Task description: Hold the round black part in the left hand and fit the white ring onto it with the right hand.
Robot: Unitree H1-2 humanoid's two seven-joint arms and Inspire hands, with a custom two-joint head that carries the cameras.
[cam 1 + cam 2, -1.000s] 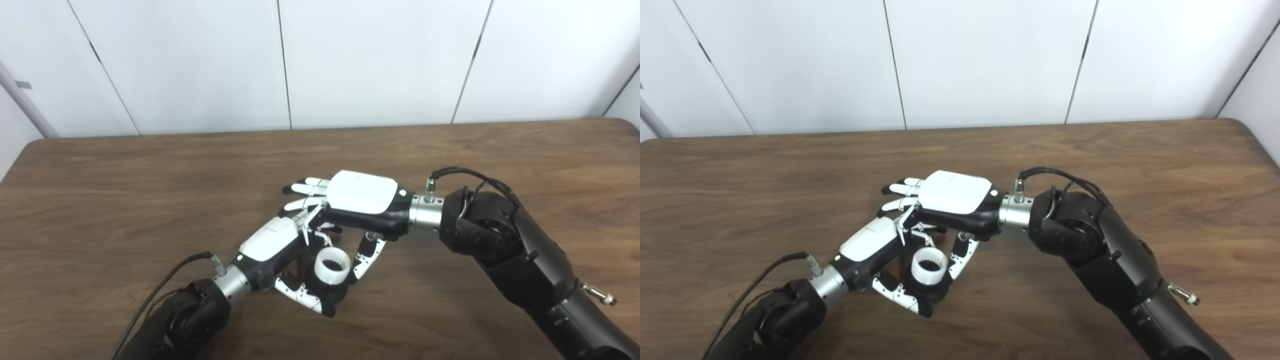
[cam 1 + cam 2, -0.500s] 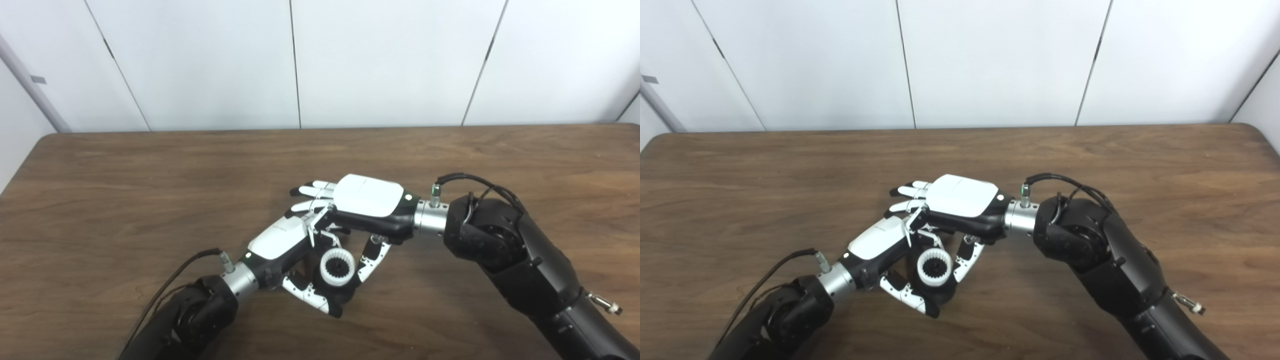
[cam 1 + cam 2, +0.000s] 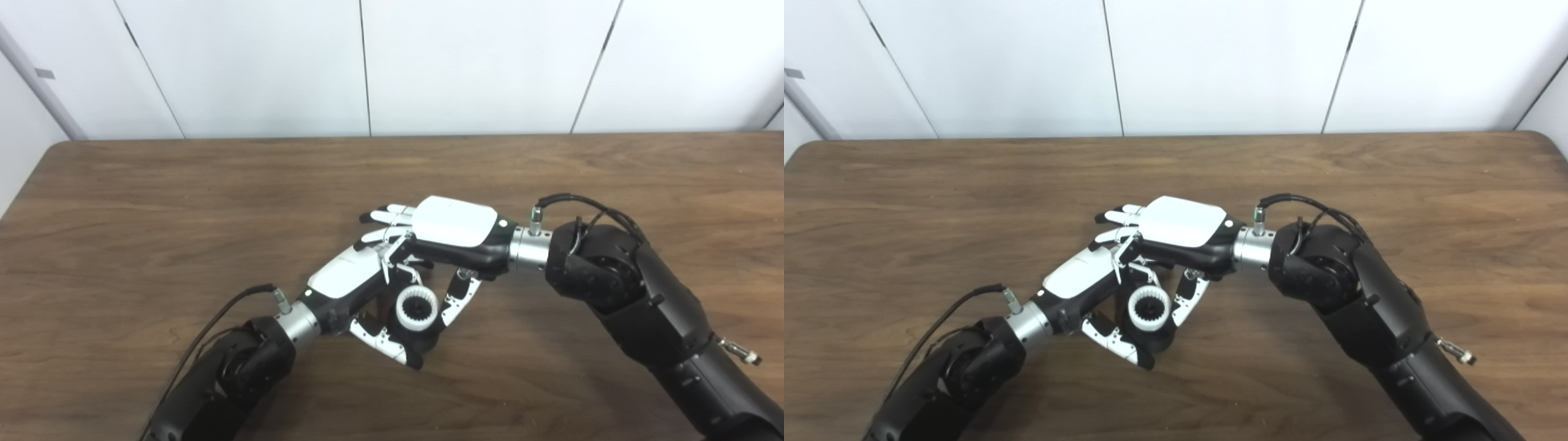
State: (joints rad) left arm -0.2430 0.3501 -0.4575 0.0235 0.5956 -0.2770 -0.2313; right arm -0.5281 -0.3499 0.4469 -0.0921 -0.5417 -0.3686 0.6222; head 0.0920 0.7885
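Over the near middle of the desk [image 3: 184, 202], the left hand [image 3: 346, 285] grips the round black part [image 3: 422, 340] (white ring [image 3: 417, 309] seated on top); the right hand [image 3: 453, 229] pinches the ring from the right.

Both robot hands meeting over the middle of the desk [image 3: 184, 202], near its front.

Left robot hand [image 3: 346, 285] is reaching in from lower left, right robot hand [image 3: 453, 229] from the right, sitting above and slightly behind it. White ring [image 3: 417, 308] is sitting on the round black part [image 3: 429, 339], between the left thumb in front and the right thumb [image 3: 456, 298] just to its right. Wall panels [image 3: 478, 61] are standing behind the desk.
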